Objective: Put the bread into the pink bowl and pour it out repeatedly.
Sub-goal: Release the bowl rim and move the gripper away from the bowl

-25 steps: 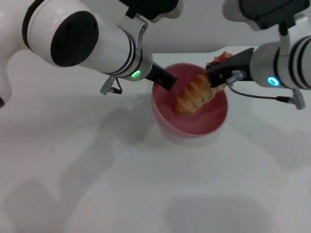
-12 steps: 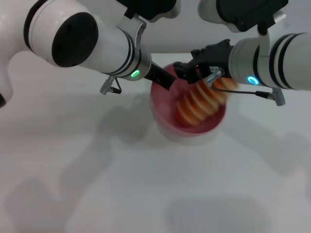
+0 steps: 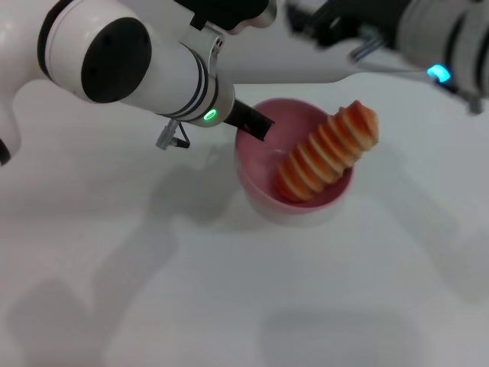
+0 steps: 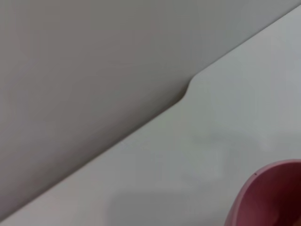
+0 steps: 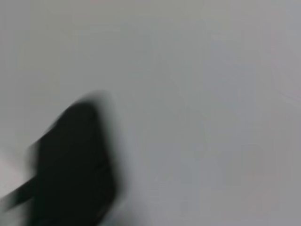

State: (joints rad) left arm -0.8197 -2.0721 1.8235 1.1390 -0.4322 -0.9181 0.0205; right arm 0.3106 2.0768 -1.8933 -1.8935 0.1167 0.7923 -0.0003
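Head view: the bread [image 3: 327, 153] lies slanted in the pink bowl [image 3: 260, 183], its lower end down inside against the near wall, its upper end resting over the right-hand rim and sticking out past it. Nothing is holding it. The bowl is held upright above the white table [image 3: 153, 290], roughly centre, a little toward the far side.

Left gripper [image 3: 256, 126]: dark tip sits at the bowl's far-left rim, clasping it. The left wrist view shows only a slice of pink rim and bare table.

Right gripper [image 3: 328, 23]: up at the far right, well apart from bowl and loaf, motion-blurred. It carries no bread; its fingers are opening. The right wrist view gives only a dark blur against grey.

Progress, as judged: the "put in" half of a cycle looks done, though the loaf is perched rather than fully seated. The pour-out is left: the bowl is not yet tipped. With the left claw at the rim, that arm seems placed to do the tipping. The overhanging end suggests the loaf should slide out readily.
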